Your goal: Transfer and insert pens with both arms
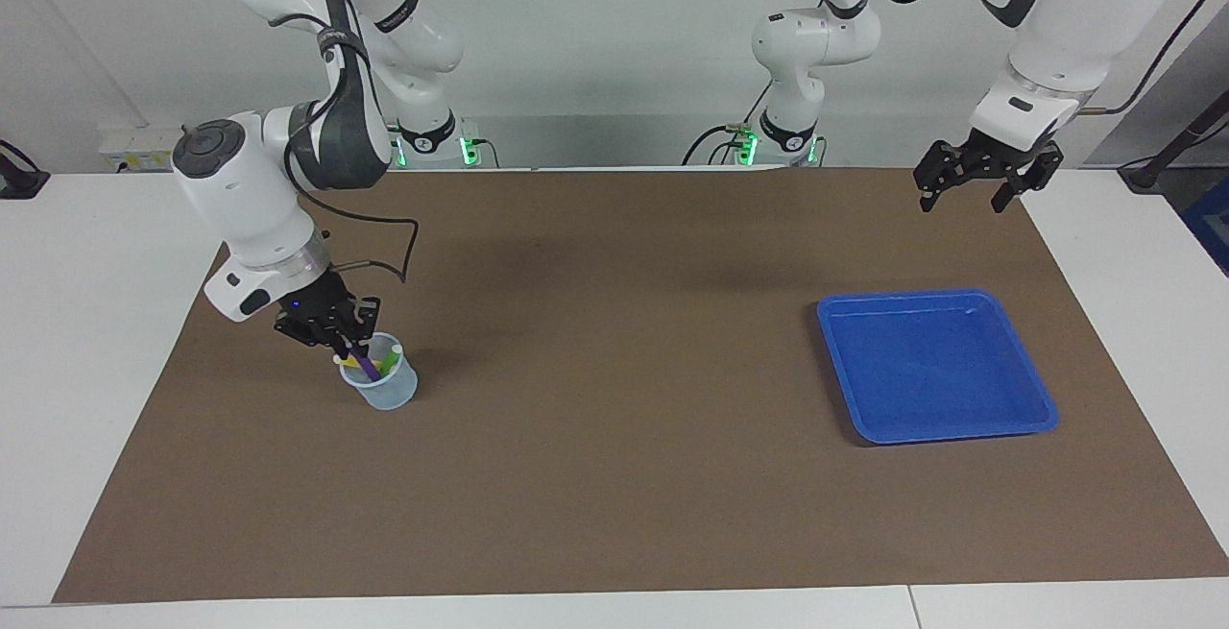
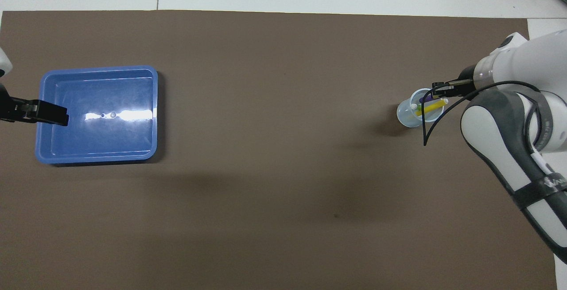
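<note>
Facing view shows the right pincer (image 1: 338,331) low at the rim of a clear cup (image 1: 384,387) toward the right arm's end of the worktop (image 1: 614,475); whether it has let go of the purple pen (image 1: 365,360) cannot be told, as its fingertips hide among the pens. The green pen (image 1: 389,358) and yellow pen (image 2: 432,105) stand tilted in the same cup, lower parts blurred by its wall. The left pincer (image 1: 972,191) hangs spread and empty, raised over the mat's edge near the blue tray (image 1: 936,365), cut off in the overhead view.

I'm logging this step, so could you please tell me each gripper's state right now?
Left gripper: open, empty, up in the air, waiting.
Right gripper: at the purple pen in the cup; grip cannot be told.
</note>
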Action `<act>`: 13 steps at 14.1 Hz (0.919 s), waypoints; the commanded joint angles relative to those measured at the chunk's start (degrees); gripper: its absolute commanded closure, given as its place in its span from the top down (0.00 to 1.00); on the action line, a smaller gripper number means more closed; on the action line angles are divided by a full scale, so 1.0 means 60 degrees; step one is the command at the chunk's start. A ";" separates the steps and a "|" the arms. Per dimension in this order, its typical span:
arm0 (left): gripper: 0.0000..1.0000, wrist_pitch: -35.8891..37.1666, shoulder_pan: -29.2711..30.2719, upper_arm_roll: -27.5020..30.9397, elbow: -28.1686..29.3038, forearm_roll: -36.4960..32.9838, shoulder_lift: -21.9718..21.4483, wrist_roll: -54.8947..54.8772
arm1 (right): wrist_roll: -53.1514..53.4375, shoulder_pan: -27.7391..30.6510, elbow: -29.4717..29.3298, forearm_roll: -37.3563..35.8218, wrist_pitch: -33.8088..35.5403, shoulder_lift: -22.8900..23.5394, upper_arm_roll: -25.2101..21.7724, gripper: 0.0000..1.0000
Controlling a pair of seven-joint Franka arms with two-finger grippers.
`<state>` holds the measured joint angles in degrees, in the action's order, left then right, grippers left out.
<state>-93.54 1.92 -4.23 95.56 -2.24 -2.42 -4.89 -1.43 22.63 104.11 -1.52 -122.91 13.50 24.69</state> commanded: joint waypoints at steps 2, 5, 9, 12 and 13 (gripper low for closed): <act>1.00 0.0121 -0.0027 -0.0013 0.0158 -0.0212 -0.0212 0.0155 | 0.0355 0.0125 -0.0052 -0.0216 0.0005 -0.0095 0.0132 1.00; 1.00 0.0121 -0.0027 -0.0013 0.0158 -0.0212 -0.0212 0.0141 | 0.0400 0.0111 -0.0096 -0.0143 0.0649 -0.0592 0.0147 1.00; 1.00 0.0165 -0.0027 -0.0013 0.0158 -0.0212 -0.0212 0.0141 | 0.0385 0.0067 -0.0593 -0.0084 0.2681 -0.1456 0.0176 1.00; 1.00 0.0136 -0.0027 -0.0013 0.0158 -0.0212 -0.0212 0.0141 | 0.0254 0.0052 -0.0741 -0.0055 0.4118 -0.2305 0.0191 1.00; 1.00 0.0136 -0.0027 -0.0013 0.0158 -0.0212 -0.0212 0.0141 | 0.0224 0.0009 -0.0741 0.0105 0.4587 -0.2641 0.0205 1.00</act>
<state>-93.48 1.92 -4.22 95.56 -2.25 -2.43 -4.84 -0.48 22.56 99.32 -1.42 -99.31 1.02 25.35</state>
